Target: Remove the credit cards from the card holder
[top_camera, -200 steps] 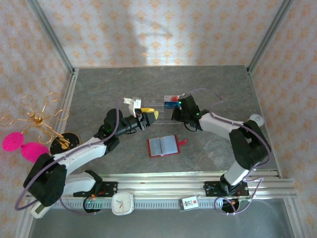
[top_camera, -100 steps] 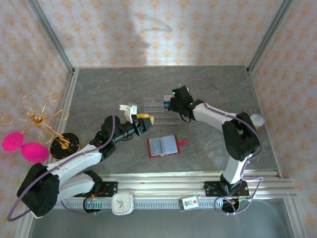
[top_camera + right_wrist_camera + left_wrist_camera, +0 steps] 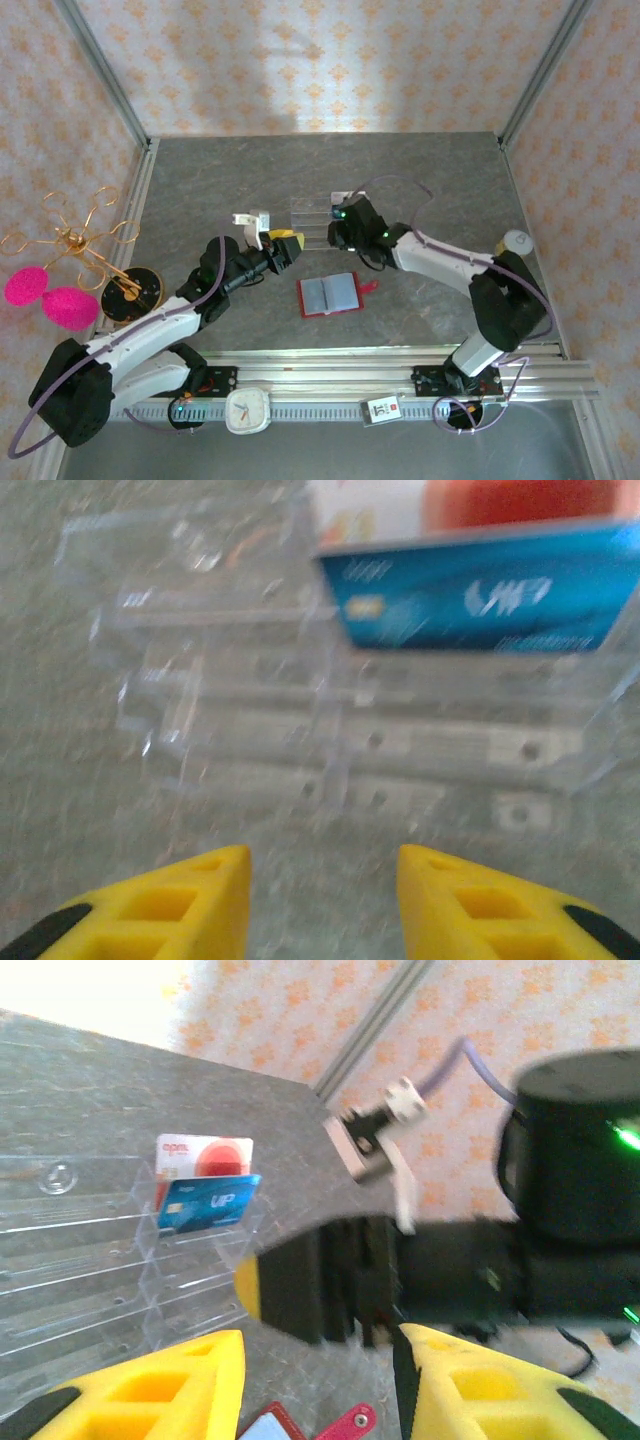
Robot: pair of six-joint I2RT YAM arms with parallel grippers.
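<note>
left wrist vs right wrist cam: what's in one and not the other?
Left wrist: the right arm beyond the clear rack, and a corner of the red card holder at the bottom edge. Right wrist: the rack's lower steps up close. Both: pale card and blue card standing in the rack; left gripper and right gripper open.

Card holder (image 3: 272,1428) cut off; rack (image 3: 350,730) blurred.

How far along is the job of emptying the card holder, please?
Done: a pale card and a blue card stand in the clear rack. In hand: nothing; the right gripper is open and empty, facing the rack, and the left gripper is open and empty too. Left: the holder lies open; whether its sleeves hold more cards I cannot tell.
</note>
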